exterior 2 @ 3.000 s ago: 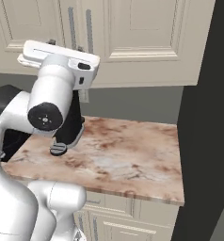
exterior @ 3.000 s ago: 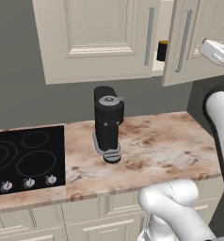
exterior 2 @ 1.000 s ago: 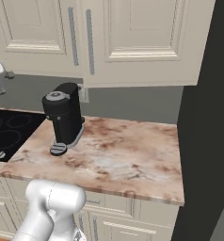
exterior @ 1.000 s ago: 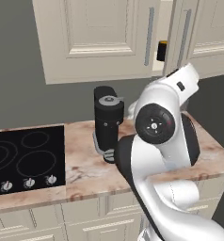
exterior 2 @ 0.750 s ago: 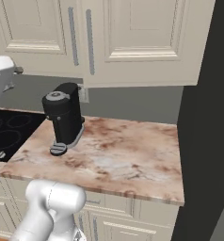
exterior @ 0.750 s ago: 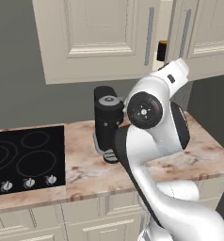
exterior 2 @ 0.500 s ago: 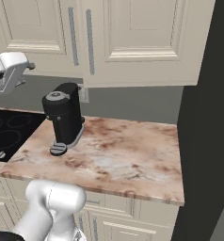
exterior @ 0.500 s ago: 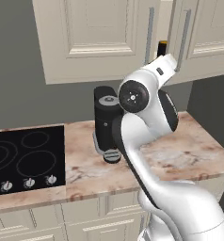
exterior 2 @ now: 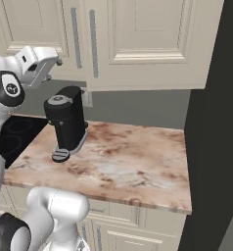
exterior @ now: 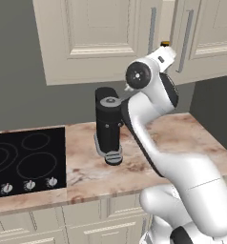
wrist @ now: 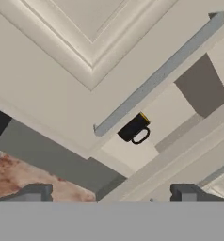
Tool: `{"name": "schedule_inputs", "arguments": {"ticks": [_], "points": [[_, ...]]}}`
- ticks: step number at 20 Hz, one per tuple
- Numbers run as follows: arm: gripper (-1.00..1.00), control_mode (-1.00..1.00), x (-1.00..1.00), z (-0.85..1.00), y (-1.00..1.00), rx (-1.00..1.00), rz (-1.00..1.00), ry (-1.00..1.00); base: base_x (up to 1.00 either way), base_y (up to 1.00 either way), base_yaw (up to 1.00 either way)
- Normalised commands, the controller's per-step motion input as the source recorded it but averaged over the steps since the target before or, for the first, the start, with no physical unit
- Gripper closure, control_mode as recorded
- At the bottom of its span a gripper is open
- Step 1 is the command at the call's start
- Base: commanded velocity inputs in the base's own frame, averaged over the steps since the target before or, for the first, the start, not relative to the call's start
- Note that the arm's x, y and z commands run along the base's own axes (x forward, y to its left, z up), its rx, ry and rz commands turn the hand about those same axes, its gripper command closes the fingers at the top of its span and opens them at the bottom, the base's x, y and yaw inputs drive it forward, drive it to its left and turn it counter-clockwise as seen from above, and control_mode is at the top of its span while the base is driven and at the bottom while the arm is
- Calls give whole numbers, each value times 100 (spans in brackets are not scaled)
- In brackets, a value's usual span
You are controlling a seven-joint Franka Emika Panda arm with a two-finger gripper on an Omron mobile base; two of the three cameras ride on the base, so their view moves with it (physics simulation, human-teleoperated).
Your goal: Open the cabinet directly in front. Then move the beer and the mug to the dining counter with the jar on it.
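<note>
Fingers: two small dark fingertips at the bottom of my hand view stand wide apart, nothing between them; gripper carries nothing.
Gripper position: raised at the bottom edge of the cream upper wall cabinet, pointing into the gap between its raised-panel doors.
Cabinet state: one door is ajar; I see a slice of pale shelf inside. I judge the opening as partly done, gap likely too narrow for a comfortable reach.
Handle: long grey bar handle of the closed door crosses my hand view, near the gripper but apart from it.
Mug: small dark mug with yellow-orange inside sits on the pale shelf, side handle toward me.
Beer: I cannot make out the bottle.
Countertop: black coffee machine stands on the marbled counter beside the black cooktop.
Left to do: widen the doors, take mug and beer, carry both to the dining counter.
</note>
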Motion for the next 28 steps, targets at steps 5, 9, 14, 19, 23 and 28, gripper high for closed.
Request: {"name": "schedule_inputs", "arguments": {"ticks": [5, 9, 14, 19, 23, 28], "points": [[-100, -100, 81, 0, -25, 0, 0, 7, 0, 0, 0], [-100, -100, 83, 0, -25, 0, 0, 8, 0, 0, 0], [-100, -100, 86, 0, -34, 1, 0, 5, 0, 0, 0], [-100, -100, 16, 0, -54, 0, -8, 12, 0, 0, 0], [-100, -100, -70, 0, -82, 1, -33, 28, 0, 0, 0], [-100, -100, -100, -2, -100, 3, -33, 24, 0, 0, 0]]}}
